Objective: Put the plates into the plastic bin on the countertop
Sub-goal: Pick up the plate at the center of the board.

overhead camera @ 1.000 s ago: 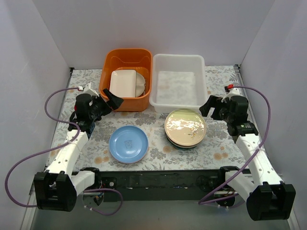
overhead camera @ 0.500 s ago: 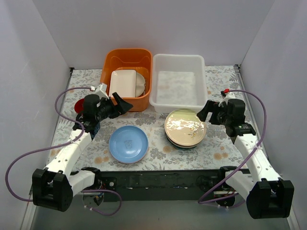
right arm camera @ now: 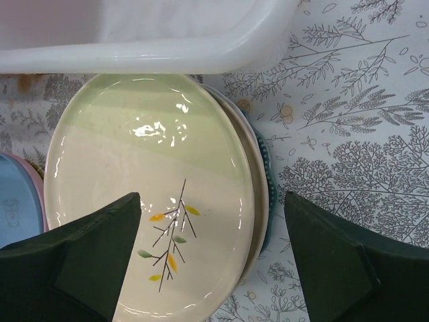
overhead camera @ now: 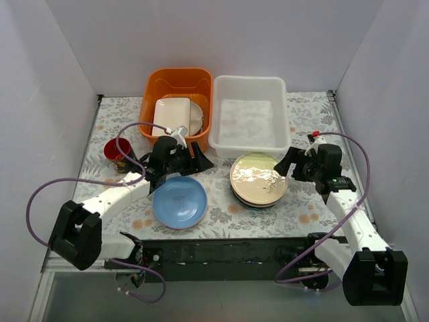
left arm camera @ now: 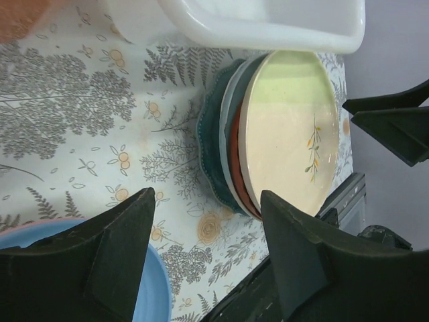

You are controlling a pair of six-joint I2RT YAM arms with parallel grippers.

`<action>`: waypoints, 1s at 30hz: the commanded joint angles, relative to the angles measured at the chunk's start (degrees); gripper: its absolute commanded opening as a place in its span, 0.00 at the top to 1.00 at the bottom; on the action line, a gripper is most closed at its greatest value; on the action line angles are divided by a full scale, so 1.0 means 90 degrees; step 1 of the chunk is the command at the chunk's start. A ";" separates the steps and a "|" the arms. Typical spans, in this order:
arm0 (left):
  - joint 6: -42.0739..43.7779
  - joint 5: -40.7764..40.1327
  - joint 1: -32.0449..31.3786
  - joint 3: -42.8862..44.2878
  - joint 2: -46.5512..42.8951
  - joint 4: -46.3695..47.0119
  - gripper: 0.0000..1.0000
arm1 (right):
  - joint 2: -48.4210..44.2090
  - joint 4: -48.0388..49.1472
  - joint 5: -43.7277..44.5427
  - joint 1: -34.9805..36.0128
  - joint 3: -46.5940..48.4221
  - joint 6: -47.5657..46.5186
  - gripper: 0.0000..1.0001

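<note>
A stack of plates [overhead camera: 259, 178], a cream leaf-pattern plate [right arm camera: 147, 201] on top, sits on the countertop [overhead camera: 305, 201] just in front of the white plastic bin [overhead camera: 249, 121]. A light blue plate [overhead camera: 179, 201] lies to its left, and a pink rim shows under it in the right wrist view. My left gripper [overhead camera: 206, 161] hovers open between the blue plate and the stack [left arm camera: 288, 127], holding nothing. My right gripper [overhead camera: 283, 161] is open over the stack's right edge, its fingers [right arm camera: 342, 261] straddling the cream plate's rim without touching it.
An orange tub [overhead camera: 176, 107] left of the bin holds a cream rectangular dish [overhead camera: 171, 115] and another plate. A red cup [overhead camera: 115, 150] stands at the left. White walls enclose the cloth on three sides. A black rail [overhead camera: 228, 251] runs along the near edge.
My left arm swung right from beside the orange tub to between the blue plate and the stack, narrowing its jaws and uncovering the red cup. My right gripper edged down-left toward the stack.
</note>
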 commanded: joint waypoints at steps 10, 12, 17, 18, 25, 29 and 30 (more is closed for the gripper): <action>-0.0228 -0.0515 -0.1170 0.1064 0.1290 0.0339 0.40 | 0.0012 0.0298 -0.0750 -0.0246 -0.0422 0.0069 0.13; -0.0237 -0.0535 -0.1277 0.1171 0.1427 0.0339 0.41 | 0.0012 0.0318 -0.0838 -0.0265 -0.0452 0.0069 0.15; -0.0257 -0.0575 -0.1405 0.1298 0.1779 0.0339 0.40 | -0.0057 0.0357 -0.0955 -0.0295 -0.0520 0.0069 0.17; -0.0267 -0.0575 -0.1405 0.1299 0.1808 0.0339 0.40 | -0.0066 0.0367 -0.1004 -0.0469 -0.0530 0.0069 0.20; -0.0237 -0.0536 -0.1463 0.1425 0.2072 0.0339 0.40 | 0.0021 0.0474 -0.1346 -0.0656 -0.0627 0.0108 0.28; -0.0228 -0.0536 -0.1483 0.1484 0.2180 0.0339 0.42 | 0.0080 0.0572 -0.1551 -0.0724 -0.0676 0.0127 0.34; -0.0218 -0.0555 -0.1483 0.1484 0.2170 0.0339 0.42 | 0.0080 0.0591 -0.1590 -0.0734 -0.0686 0.0137 0.36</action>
